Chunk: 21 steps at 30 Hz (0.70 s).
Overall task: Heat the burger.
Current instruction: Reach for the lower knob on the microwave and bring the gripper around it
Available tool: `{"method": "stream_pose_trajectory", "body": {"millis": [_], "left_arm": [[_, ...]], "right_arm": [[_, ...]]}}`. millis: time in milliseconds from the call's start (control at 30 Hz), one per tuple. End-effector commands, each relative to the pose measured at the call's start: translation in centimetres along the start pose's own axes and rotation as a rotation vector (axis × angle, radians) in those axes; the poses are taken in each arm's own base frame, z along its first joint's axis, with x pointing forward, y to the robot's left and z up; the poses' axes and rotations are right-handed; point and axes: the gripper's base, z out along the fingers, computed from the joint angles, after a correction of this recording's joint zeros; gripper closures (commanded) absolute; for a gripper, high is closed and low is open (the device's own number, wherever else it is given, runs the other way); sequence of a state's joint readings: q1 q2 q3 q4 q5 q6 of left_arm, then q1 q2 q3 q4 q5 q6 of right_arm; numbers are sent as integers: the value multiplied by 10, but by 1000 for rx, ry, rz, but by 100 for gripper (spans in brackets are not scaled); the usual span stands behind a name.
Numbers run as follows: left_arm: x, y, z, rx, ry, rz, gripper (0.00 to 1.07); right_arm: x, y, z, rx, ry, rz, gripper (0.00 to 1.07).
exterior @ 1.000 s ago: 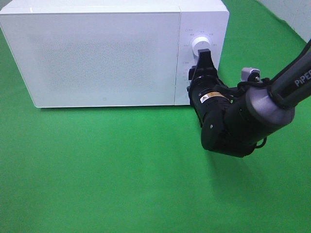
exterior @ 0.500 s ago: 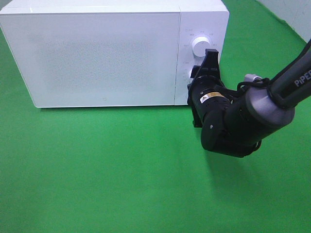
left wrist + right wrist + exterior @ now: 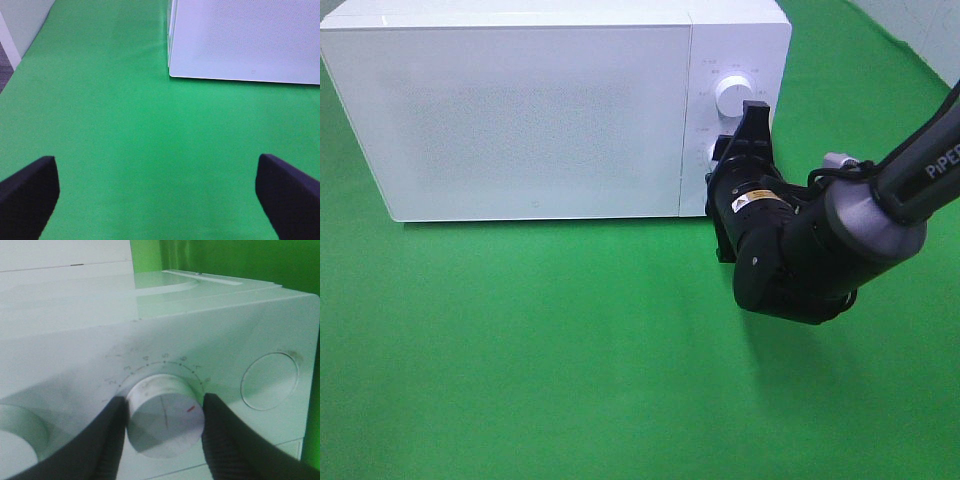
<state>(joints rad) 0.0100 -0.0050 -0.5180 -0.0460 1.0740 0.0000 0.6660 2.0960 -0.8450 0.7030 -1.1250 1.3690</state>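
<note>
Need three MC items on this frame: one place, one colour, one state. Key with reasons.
1. The right hand is at: A the lower knob; B the top of the casing; C a plate.
2. The cloth is: A blue; B grey; C green.
3. The microwave door is: A wide open; B shut; C removed.
Key: 1 A, its fingers flank that knob in the right wrist view; 2 C, green on every side; 3 B, no gap shows along its edge.
</note>
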Motion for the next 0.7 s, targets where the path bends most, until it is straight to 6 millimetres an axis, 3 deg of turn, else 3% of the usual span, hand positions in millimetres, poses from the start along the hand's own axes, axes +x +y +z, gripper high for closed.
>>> {"method": "stream_pose_trajectory", "body": {"millis": [33, 367, 700], "left_arm": [[1, -1, 0, 12, -10, -1, 7], [1, -1, 0, 12, -10, -1, 7], [1, -1, 0, 12, -10, -1, 7]], "right_arm": [[16, 49, -1, -389, 92, -1, 94], [7, 47, 0, -369, 0, 19, 73], [2, 47, -1, -359, -72, -73, 53]]}}
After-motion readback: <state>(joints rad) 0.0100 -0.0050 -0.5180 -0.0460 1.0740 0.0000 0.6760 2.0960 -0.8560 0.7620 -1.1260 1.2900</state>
